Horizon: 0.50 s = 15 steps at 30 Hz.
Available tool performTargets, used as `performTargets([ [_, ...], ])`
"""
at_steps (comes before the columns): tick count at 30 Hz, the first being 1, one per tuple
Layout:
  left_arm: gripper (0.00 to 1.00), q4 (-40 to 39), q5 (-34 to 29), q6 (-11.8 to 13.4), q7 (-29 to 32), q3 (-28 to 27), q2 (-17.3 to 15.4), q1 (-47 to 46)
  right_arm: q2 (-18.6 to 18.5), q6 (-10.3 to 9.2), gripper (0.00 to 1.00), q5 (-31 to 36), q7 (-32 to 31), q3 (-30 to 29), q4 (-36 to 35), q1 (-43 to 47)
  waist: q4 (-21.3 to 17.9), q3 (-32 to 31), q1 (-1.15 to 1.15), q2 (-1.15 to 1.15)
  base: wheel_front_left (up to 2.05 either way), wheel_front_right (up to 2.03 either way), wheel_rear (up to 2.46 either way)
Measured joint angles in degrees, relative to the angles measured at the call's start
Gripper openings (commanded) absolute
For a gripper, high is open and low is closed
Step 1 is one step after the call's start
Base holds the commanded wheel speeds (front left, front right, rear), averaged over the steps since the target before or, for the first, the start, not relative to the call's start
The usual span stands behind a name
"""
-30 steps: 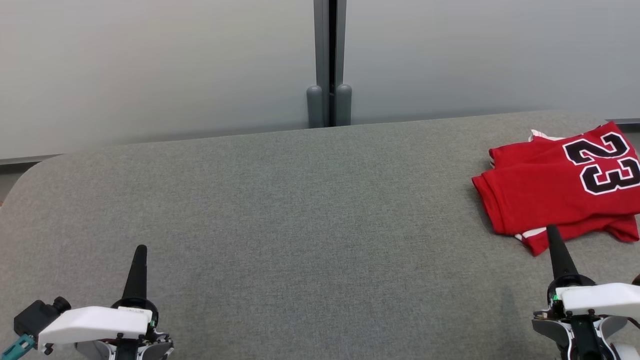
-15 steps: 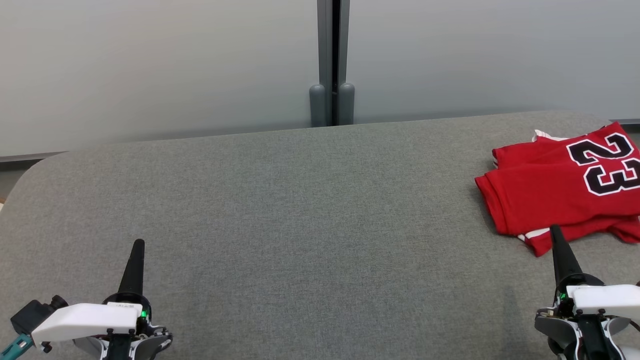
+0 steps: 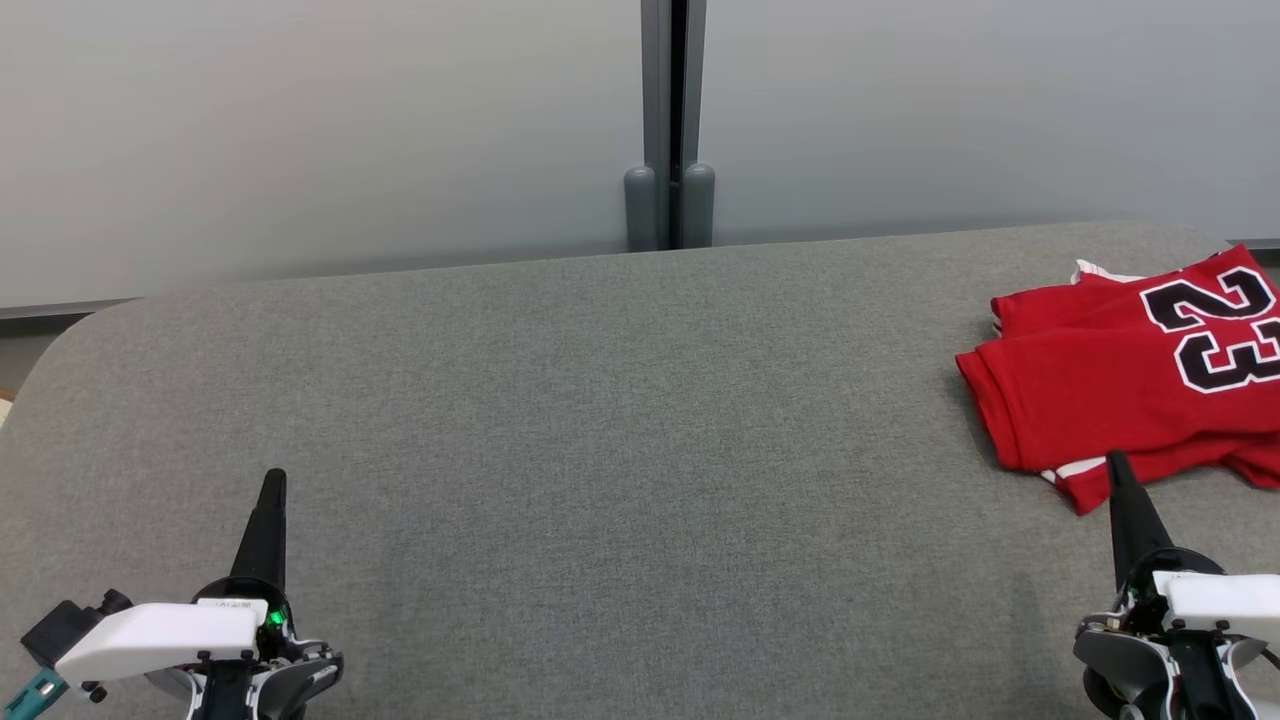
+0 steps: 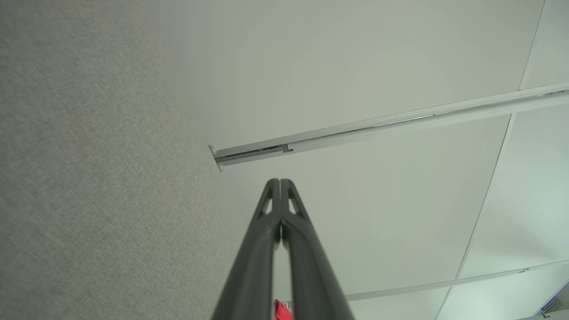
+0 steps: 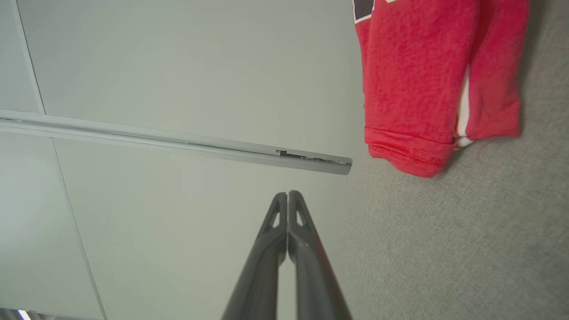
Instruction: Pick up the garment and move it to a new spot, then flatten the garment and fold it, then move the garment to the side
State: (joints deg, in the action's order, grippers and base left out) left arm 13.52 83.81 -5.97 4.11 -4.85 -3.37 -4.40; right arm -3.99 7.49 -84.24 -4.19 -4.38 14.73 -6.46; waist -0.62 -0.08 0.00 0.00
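The garment [image 3: 1100, 400] is a red jersey with a black "23", folded and lying at the far right of the grey table [image 3: 600, 400]; in the right wrist view the garment [image 5: 413, 89] shows at the upper right. My right gripper [image 3: 1117, 465] is shut and empty, its tip just in front of the garment's near edge, apart from it. In the right wrist view the right gripper [image 5: 288, 194] has its fingers pressed together. My left gripper [image 3: 272, 480] is shut and empty at the lower left, far from the garment; the left wrist view shows the left gripper [image 4: 280, 181] closed too.
A pale wall with a grey vertical post [image 3: 672, 130] stands behind the table's far edge. The table's rounded left corner [image 3: 70, 340] is at the left. A wide stretch of bare grey fabric lies between the two grippers.
The whole head view has shifted slightly, so the camera moved. The left gripper sits a little higher in view than a second ago, and both grippers stay shut. The garment has not moved.
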Motion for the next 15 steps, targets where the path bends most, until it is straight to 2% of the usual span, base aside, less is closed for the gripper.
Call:
performTargets([
  [15,0.0,0.4,5.6,-0.9,1.7,-1.1,0.4,-0.9,0.8,0.0,0.0,-5.4,-1.5,-1.5,-0.4,0.0,0.4,0.2,0.0,0.0,0.0,0.0,0.0],
])
